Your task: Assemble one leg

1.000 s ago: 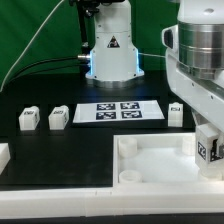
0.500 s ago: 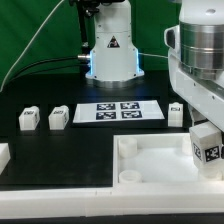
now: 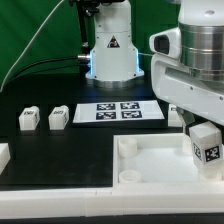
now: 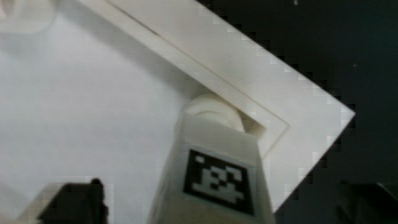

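One leg (image 3: 207,143) is standing up at a corner of the big white panel (image 3: 150,160), right under the end effector (image 4: 222,205). Three more little posts are waiting on the black counter (image 3: 60,140), two (image 3: 43,119) well away from the end effector and one (image 3: 176,114) close behind it.

From the wrist view, the leg (image 4: 222,165) is sitting between the two dark fingers (image 4: 75,203), and the fingers are standing wide apart with a gap on each side. So the end effector is holding nothing right now. The leg is standing by itself at the corner of the panel (image 4: 107,120). I cannot tell if it is screwed all the way in or just resting there.

The leg is looking small, hard and light, made of smooth white plastic. It is probably not bending or squashing when it gets squeezed. Smooth plastic can be slippery, so a soft pinch may be letting it slide or twist. It also looks easy to knock over with a bump.

The best place to grab it is probably on two flat sides facing each other, around the middle of the post. Flat sides are giving the fingers a good, steady hold. Grabbing on the corners is likely a bad idea, because the post could be spinning away.

The marker board (image 3: 118,111) is lying flat on the counter, off to one side of the end effector.
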`<state>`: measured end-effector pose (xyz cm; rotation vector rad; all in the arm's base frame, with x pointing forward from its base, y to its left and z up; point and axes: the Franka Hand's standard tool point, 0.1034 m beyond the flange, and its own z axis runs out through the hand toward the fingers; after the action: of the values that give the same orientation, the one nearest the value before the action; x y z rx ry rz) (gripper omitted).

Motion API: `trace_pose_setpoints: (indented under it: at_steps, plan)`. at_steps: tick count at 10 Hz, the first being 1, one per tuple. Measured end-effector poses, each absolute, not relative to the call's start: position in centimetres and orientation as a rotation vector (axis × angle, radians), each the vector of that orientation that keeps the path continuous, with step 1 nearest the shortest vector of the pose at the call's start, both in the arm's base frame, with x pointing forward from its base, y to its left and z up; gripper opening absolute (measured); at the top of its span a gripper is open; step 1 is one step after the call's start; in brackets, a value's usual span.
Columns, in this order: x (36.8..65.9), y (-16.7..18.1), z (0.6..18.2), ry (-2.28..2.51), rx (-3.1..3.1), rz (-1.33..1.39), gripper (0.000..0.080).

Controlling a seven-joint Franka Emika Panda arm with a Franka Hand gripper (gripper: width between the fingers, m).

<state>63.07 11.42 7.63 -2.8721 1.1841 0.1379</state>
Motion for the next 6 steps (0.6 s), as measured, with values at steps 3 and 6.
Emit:
trace_pose_setpoints:
  at_steps: [3, 6]
  plan:
    - [63.18, 11.01, 7.67, 0.689, -3.015, 0.125, 0.0649]
    - [63.33, 10.63, 7.74, 0.195, -3.075, 0.108, 0.0649]
